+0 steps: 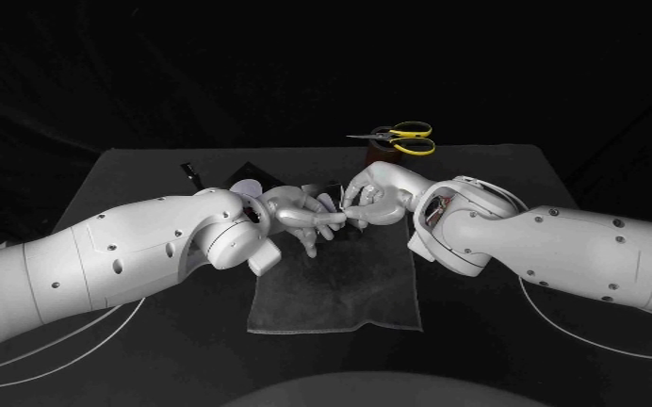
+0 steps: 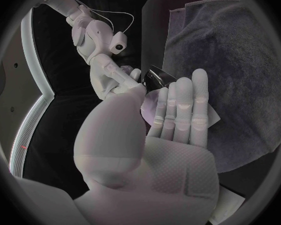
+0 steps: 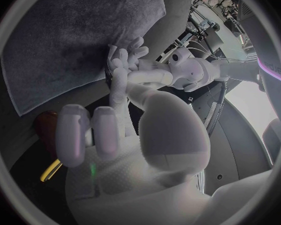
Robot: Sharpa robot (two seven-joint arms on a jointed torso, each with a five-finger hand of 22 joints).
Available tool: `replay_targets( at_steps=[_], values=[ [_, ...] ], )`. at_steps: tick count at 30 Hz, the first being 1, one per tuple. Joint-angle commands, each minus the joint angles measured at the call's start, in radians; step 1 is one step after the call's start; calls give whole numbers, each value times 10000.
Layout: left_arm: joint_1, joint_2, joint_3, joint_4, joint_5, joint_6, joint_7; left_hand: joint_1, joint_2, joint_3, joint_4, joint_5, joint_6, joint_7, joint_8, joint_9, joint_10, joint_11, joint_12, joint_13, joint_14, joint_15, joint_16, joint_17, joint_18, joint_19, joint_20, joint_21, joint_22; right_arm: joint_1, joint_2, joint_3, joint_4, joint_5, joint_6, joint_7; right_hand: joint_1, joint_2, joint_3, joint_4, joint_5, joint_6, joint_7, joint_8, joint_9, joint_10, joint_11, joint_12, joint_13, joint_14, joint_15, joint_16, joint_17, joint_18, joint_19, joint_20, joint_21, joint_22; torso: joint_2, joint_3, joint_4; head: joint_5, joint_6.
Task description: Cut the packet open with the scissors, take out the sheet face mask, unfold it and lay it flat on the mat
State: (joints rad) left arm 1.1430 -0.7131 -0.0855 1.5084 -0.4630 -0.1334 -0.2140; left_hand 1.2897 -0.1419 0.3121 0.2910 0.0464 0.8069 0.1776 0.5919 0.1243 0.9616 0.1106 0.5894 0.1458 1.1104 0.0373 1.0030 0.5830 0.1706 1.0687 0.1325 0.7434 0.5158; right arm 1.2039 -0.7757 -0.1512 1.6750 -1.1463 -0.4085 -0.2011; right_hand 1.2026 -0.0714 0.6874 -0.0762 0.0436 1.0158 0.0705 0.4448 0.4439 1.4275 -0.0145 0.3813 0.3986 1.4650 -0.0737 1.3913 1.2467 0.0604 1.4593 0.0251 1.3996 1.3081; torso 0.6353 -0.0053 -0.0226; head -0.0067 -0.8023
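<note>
Grey, towel-like cloth is what the mat looks to be, and it lies flat on the table, running from the middle back towards the far side. Both arms reach in over its far end, and the two hands meet there, close enough that their fingertips touch. The packet is there with them. From the left wrist view the left hand's fingers lie straight and side by side along one flat face, and the packet is behind them, up off the mat. The right hand comes to it from the opposite side. From the right wrist view, some of its fingers are curled back into the palm and the others stretch forward to the packet's near edge, right against the left hand's fingertips. They are on that edge, but I can't tell from where I stand whether they actually grip it or only touch it. Behind the hands, past the mat's far end, the yellow-handled scissors rest on top of a small brown stand, blades pointing to the robot's left, well apart from either hand. Off to the left on the far part of the table lie two small dark things that I can't make out.
</note>
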Motion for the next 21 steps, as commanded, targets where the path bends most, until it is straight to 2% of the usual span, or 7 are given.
replay_targets(
  at_steps=[1, 4, 7, 10, 12, 14, 21],
  values=[
    [1, 25, 6, 31, -84, -53, 17, 111, 75, 66, -54, 26, 70, -41, 41, 5, -18, -51, 59, 16, 56, -7, 36, 15, 131, 41, -27, 58, 13, -1, 8, 8, 30, 24, -97, 102, -50, 70, 60, -13, 51, 146, -96, 133, 164, 134, -36, 38, 4, 517, -91, 62, 1, -99, 109, 27, 68, 756, 0, -6, -8, 11, -1],
    [1, 34, 6, 43, -86, -64, 43, 327, 179, 295, -82, 28, 76, -79, 44, -8, -57, -82, 88, 21, 48, -34, 21, 26, 132, 30, -46, 66, 23, -1, 27, 8, 26, 33, -77, 78, -55, 71, 69, -17, 51, 149, -97, 136, 166, 139, -38, 41, 11, 523, -92, 80, 31, -102, 116, 25, 81, 770, 1, -4, -4, 6, -4],
    [1, 37, 7, 70, -54, -12, 138, 426, 161, 507, -62, 27, 48, -52, 16, -35, -122, -64, 88, 11, 28, -26, -2, 35, 126, 12, -53, 70, 32, -1, 61, 8, 0, 21, -33, 30, -59, 71, 80, -21, 51, 151, -99, 139, 168, 145, -39, 45, 18, 529, -94, 100, 64, -107, 124, 23, 96, 787, -2, -2, 0, -2, 4],
    [1, 8, 9, 120, -16, 67, 273, 223, -115, 451, -8, 22, -74, 46, -63, -82, -271, 26, 65, -4, -60, 48, -51, 39, 105, -61, -13, 35, 23, -1, 91, 8, -51, 5, -23, -29, -62, 74, 104, -32, 52, 158, -103, 146, 173, 155, -44, 51, 33, 537, -97, 129, 108, -111, 135, 19, 114, 809, -4, -3, -5, -2, 15],
    [0, -24, 10, 146, -65, 115, 332, 55, -513, 155, -32, 21, -219, 106, -122, -114, -422, 88, 66, -5, -121, 102, -76, 47, 100, -112, 30, 2, 11, 0, 100, 8, -74, -6, -39, -55, -65, 77, 129, -44, 53, 163, -106, 152, 178, 163, -48, 57, 47, 544, -100, 156, 149, -115, 142, 16, 128, 825, -5, -3, -4, 1, 18],
    [0, -70, 12, 167, -245, 204, 370, 147, -689, -86, -99, 20, -317, 130, -130, -125, -504, 111, 152, 30, -137, 127, -68, 67, 108, -129, 63, -10, 8, 0, 103, 8, -92, -23, -59, -78, -67, 75, 143, -52, 53, 164, -107, 155, 181, 168, -49, 62, 56, 550, -102, 177, 184, -117, 147, 14, 137, 836, -3, 1, -3, 17, 28],
    [0, -285, 13, 252, -706, 455, 406, 459, -712, -506, -125, 21, -345, 131, -37, -105, -622, 115, 362, 114, -164, 136, -54, 108, 122, -142, 90, -16, 11, 10, 73, 10, -97, -59, -77, -133, -69, 74, 150, -56, 53, 165, -108, 157, 183, 171, -50, 65, 62, 553, -103, 187, 199, -118, 148, 13, 139, 838, -2, 1, -2, -3, 23]
  ],
)
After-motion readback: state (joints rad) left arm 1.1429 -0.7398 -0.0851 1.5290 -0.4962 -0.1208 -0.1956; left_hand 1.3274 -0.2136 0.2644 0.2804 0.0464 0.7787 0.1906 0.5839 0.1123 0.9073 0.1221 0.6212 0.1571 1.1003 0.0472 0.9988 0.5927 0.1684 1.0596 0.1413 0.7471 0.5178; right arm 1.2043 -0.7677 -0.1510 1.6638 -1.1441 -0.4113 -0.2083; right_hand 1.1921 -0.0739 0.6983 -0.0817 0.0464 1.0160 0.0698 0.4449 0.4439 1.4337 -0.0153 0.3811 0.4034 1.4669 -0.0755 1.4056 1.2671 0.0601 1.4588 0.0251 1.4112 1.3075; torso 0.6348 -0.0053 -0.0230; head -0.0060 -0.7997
